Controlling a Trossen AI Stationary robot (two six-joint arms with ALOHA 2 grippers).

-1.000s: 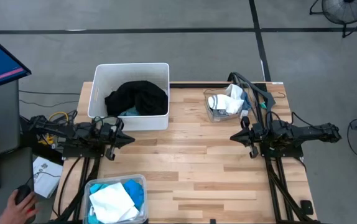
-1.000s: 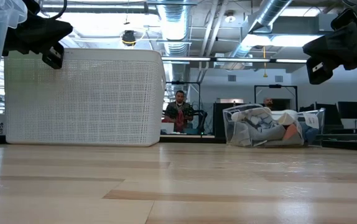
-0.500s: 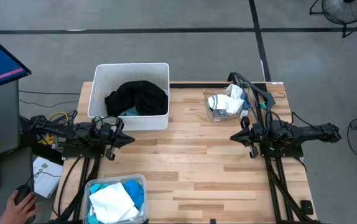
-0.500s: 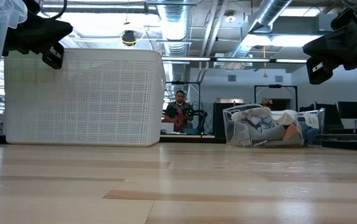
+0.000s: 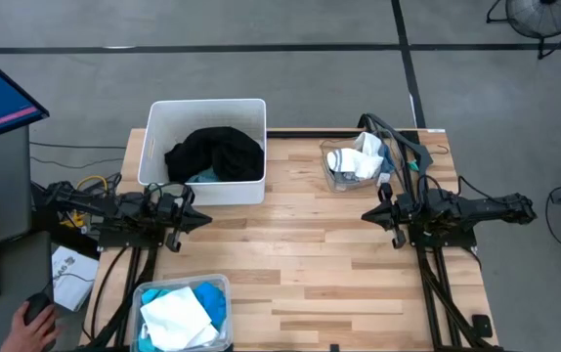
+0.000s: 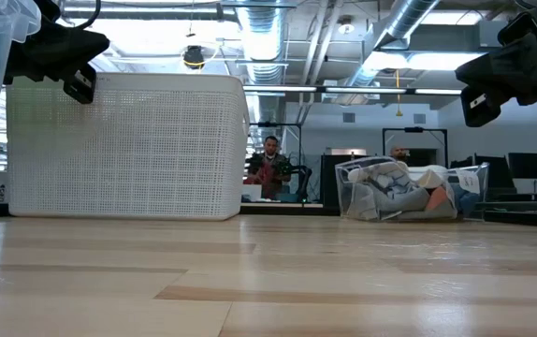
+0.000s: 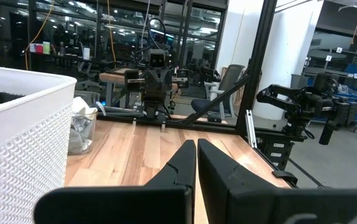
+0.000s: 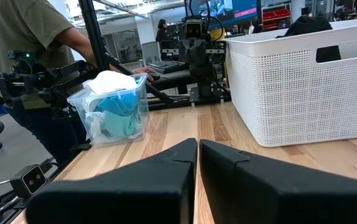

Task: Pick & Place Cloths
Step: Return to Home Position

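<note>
Now, at the far left, off the table [image 5: 310,264], a person's hand [image 5: 28,321] is showing low beside a desk. Just inside the table's left edge the left gripper [image 5: 205,219] is hanging above the wood, its fingers pressed together on nothing and pointing toward the middle. At the near-left corner a clear tub [image 5: 224,286] is sitting with a white shirt [image 5: 177,315] lying on a turquoise shirt [image 5: 214,303] inside it. Beyond the left gripper the white bin [image 5: 202,192] is standing at the far edge, holding the black clothes [image 5: 217,152] in a heap, with a scrap of teal cloth [image 5: 202,177] peeking out beneath them. Farther right, near the far-right corner, a second clear tub [image 5: 331,181] is holding white socks [image 5: 344,159] bunched together. Nearer than that tub, the right gripper [image 5: 366,215] is hovering over the table, clenched and empty as well, pointing toward the left one, the two well apart.
</note>
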